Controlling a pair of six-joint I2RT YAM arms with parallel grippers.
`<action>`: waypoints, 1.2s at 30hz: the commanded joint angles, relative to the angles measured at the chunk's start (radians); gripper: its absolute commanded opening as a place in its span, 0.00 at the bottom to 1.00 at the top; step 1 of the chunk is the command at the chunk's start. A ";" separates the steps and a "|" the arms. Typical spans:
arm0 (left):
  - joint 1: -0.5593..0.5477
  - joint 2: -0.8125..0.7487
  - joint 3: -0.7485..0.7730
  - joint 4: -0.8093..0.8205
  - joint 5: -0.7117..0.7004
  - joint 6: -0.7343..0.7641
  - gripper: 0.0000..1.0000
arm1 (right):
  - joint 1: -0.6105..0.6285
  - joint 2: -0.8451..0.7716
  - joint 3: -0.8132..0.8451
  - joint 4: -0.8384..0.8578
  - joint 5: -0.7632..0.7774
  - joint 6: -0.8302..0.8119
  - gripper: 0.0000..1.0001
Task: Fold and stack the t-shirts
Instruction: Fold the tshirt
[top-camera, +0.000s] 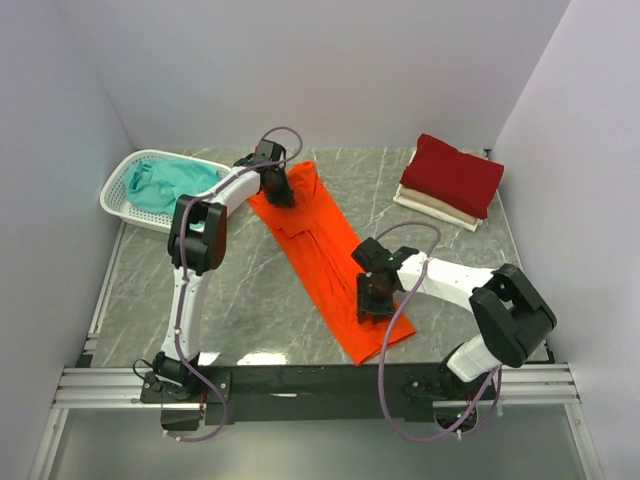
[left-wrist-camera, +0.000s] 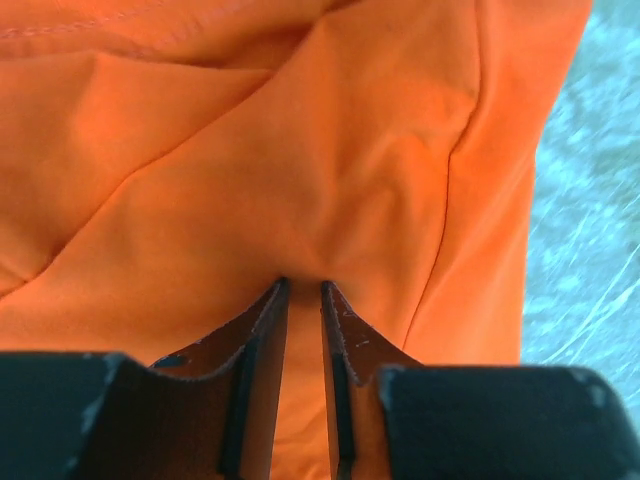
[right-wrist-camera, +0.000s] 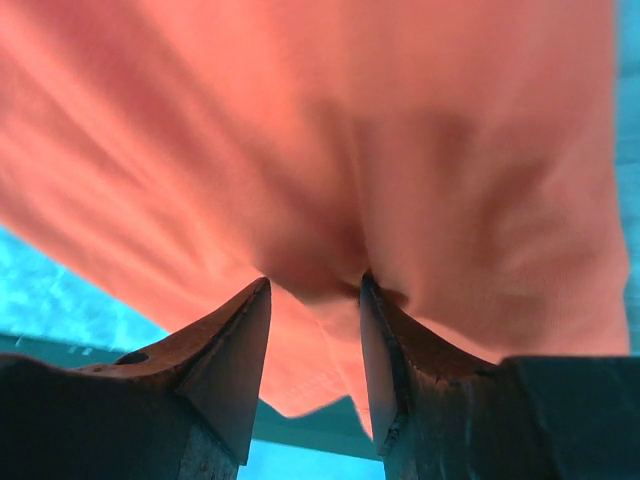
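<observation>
The bright orange t-shirt (top-camera: 325, 250) lies as a long folded strip running diagonally across the marble table. My left gripper (top-camera: 280, 192) is at the strip's far end. In the left wrist view it (left-wrist-camera: 302, 285) is part open, its fingertips on the orange t-shirt (left-wrist-camera: 300, 150). My right gripper (top-camera: 373, 300) is near the strip's near end. In the right wrist view it (right-wrist-camera: 315, 282) is part open, its fingertips on the orange t-shirt (right-wrist-camera: 330, 130), and the table shows under the cloth's edge. A folded dark red t-shirt (top-camera: 452, 172) rests on a folded cream-white t-shirt (top-camera: 430, 205) at the back right.
A white lattice basket (top-camera: 118, 205) at the back left holds the crumpled teal t-shirt (top-camera: 170, 183). White walls enclose the table on three sides. A metal rail (top-camera: 320, 385) with the arm bases runs along the near edge.
</observation>
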 joint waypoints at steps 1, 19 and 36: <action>0.007 0.072 0.063 -0.015 -0.014 0.036 0.27 | 0.073 0.048 -0.013 0.085 -0.085 0.060 0.48; 0.041 0.187 0.284 0.087 0.118 0.209 0.43 | 0.325 0.292 0.418 0.088 -0.114 0.068 0.49; -0.057 -0.733 -0.603 0.009 -0.054 0.071 0.73 | 0.322 0.020 0.214 -0.100 0.004 0.089 0.57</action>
